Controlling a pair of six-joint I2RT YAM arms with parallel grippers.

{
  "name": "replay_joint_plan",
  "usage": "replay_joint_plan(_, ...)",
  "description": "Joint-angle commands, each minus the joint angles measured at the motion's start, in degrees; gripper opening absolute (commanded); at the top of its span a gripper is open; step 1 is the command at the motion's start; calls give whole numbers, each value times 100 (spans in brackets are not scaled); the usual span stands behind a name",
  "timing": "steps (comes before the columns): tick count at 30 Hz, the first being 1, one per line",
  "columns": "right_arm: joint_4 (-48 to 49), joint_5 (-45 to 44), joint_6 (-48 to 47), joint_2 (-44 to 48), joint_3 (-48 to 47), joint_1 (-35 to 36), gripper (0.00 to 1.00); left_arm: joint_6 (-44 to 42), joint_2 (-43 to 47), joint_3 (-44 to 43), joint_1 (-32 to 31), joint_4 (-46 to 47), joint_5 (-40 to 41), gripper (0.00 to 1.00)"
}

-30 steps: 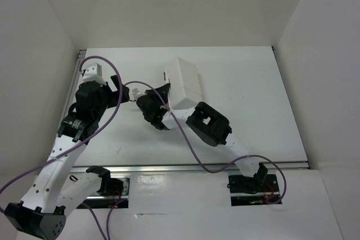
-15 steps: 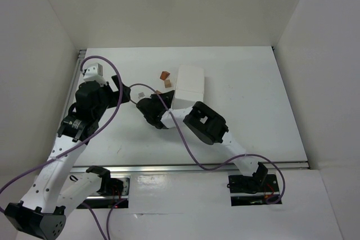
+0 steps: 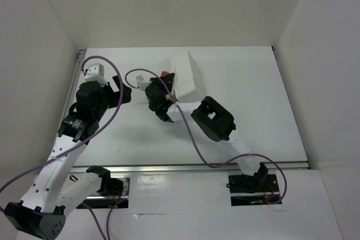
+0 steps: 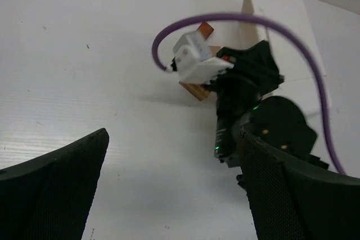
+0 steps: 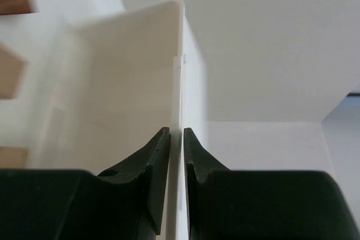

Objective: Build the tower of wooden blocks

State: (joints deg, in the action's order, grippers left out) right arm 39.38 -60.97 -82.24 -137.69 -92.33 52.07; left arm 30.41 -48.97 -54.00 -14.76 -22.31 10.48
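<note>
Right gripper (image 5: pixel 175 134) pinches the tray (image 5: pixel 124 82) wall; if I tip fast, blocks (image 4: pixel 196 90) may scatter to the far edge of the table (image 3: pixel 253 82).

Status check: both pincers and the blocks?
Right pincer shut on white tray wall, tray tilted. Left pincer open, empty. Wood blocks loose by tray, unstacked, partly hidden.

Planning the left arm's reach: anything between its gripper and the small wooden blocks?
The right arm's black wrist, holding the white plastic tray, partly hides the tan and reddish-brown wooden blocks from the open left gripper.
</note>
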Motion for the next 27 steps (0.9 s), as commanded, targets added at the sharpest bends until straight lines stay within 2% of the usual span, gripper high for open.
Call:
replay_joint_plan(1,1022,94,-232,874,-355,-276,0,61,-16,-67,-62,60,138,100)
replay_joint_plan(3,1081,147,83,1102,-355,-338,0,61,-16,-67,-62,7,191,100)
replay_joint_plan(4,776,208,346,1182,-355,-425,0,61,-16,-67,-62,7,191,100)
replay_joint_plan(6,-373,321,969,1375,-408,-540,0,61,-16,-67,-132,7,305,100)
replay_joint_plan(7,-883,392,1756,1550,-469,-671,0,61,-16,-67,-132,7,375,100)
replay_joint_plan(8,-1575,523,2094,1656,-470,-742,0,61,-16,-67,-132,7,437,100)
replay_joint_plan(10,-2177,647,2945,1815,-470,-961,0,61,-78,-120,-184,-63,498,100)
replay_joint_plan(14,-2399,718,3266,2167,-329,-1357,0,61,-130,-120,-185,-63,552,100)
replay_joint_plan(16,-2949,963,3529,2220,-329,-1524,0,61,-183,-120,-237,-63,552,100)
replay_joint_plan(19,-4047,2200,4512,2483,-321,-1709,0,61,-297,-172,-237,-125,552,100)
replay_joint_plan(20,-4104,2586,4706,2597,-216,-1709,0,61,-297,-173,-237,-125,552,100)
replay_joint_plan(21,-4174,2964,4804,2807,-145,-1709,9,0,-349,-173,-237,-125,552,100)
replay_joint_plan(22,-4427,3603,4883,2878,-92,-1709,29,0,-350,-233,-237,-125,552,100)
replay_joint_plan(25,-4509,3935,4884,2958,-5,-1464,40,0,-350,-234,-237,-125,552,100)
replay_joint_plan(27,-4351,3786,4822,2958,101,-1341,54,0,-350,-234,-237,-125,604,100)
